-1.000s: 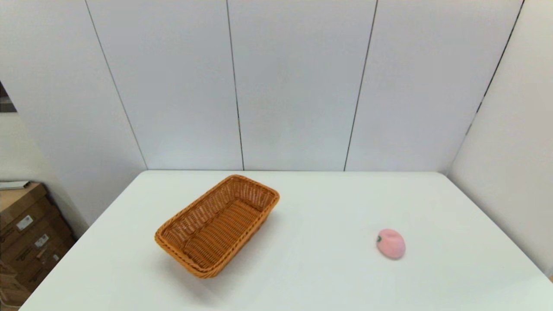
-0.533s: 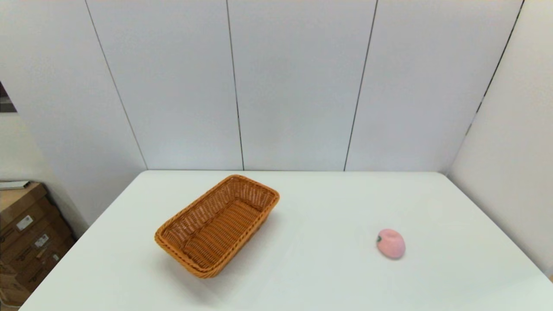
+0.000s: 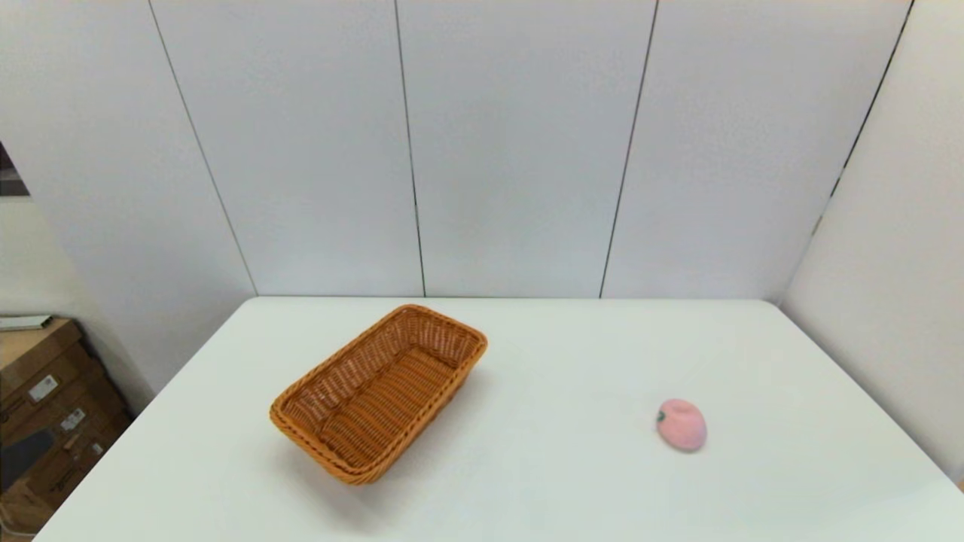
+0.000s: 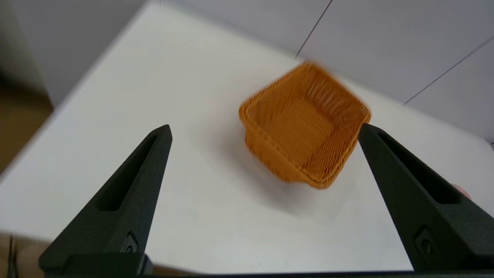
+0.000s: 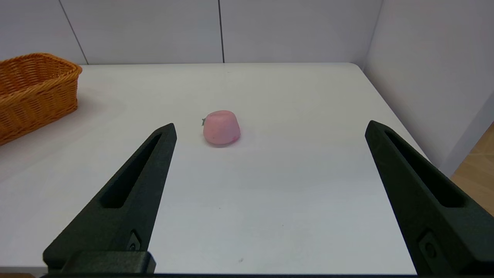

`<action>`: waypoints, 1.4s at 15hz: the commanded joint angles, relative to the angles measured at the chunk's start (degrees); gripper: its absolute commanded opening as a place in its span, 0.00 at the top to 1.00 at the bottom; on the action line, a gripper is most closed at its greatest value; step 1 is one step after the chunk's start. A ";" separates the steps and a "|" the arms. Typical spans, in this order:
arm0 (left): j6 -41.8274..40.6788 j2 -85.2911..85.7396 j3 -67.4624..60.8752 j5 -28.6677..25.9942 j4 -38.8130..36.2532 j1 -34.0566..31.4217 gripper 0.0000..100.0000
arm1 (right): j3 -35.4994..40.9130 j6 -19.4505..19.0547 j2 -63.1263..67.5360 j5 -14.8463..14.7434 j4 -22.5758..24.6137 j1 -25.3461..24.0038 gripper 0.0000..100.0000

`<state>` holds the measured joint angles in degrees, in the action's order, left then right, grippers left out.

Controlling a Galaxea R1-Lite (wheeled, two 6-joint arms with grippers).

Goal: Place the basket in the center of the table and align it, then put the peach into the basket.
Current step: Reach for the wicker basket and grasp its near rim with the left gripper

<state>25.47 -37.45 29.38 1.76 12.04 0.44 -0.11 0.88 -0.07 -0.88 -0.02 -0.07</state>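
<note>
The orange-brown wicker basket (image 3: 380, 391) stands empty and skewed on the left half of the white table (image 3: 557, 361). The pink peach (image 3: 681, 425) lies on its side at the right, well apart from the basket. In the left wrist view my left gripper (image 4: 265, 126) is open and empty, above the table's near left edge, with the basket (image 4: 305, 123) ahead of it. In the right wrist view my right gripper (image 5: 271, 124) is open and empty, low at the near edge, with the peach (image 5: 221, 127) ahead and the basket (image 5: 31, 88) off to one side.
Grey wall panels (image 3: 512, 150) close the table's far side, and another panel (image 3: 889, 301) closes its right side. Cardboard boxes (image 3: 45, 391) stand on the floor beyond the left edge, with a dark grey shape (image 3: 26, 455) in front of them.
A dark grey shape has come into the head view at the lower left, in front of the boxes. The basket and the peach have not moved.
</note>
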 commanded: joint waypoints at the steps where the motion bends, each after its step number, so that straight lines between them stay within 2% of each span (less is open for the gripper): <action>1: 18.04 -44.20 18.43 -3.43 7.20 1.06 0.00 | -0.07 0.00 0.07 0.00 0.02 -0.01 0.00; 3: 25.86 -53.78 21.42 -5.10 8.52 6.24 0.00 | -0.07 0.00 0.07 0.00 0.02 -0.01 0.00; 7: 35.88 -63.10 28.28 -6.50 11.95 16.52 0.00 | -0.07 0.00 0.07 0.00 -0.06 -0.01 0.00; 11: 38.61 -70.83 34.43 -10.46 15.82 17.67 0.00 | -0.07 0.00 0.07 0.00 0.02 -0.01 0.00; 18: 38.96 -72.15 31.97 -10.28 15.82 18.11 0.00 | -0.07 0.00 0.07 0.00 0.02 -0.01 0.00; 21: 38.78 -75.84 31.35 -9.67 12.92 17.93 0.00 | -0.07 0.00 0.07 0.00 0.02 -0.01 0.00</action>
<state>63.92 -110.62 61.10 -8.18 26.89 18.49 -0.18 0.88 -0.07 -0.88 0.00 -0.07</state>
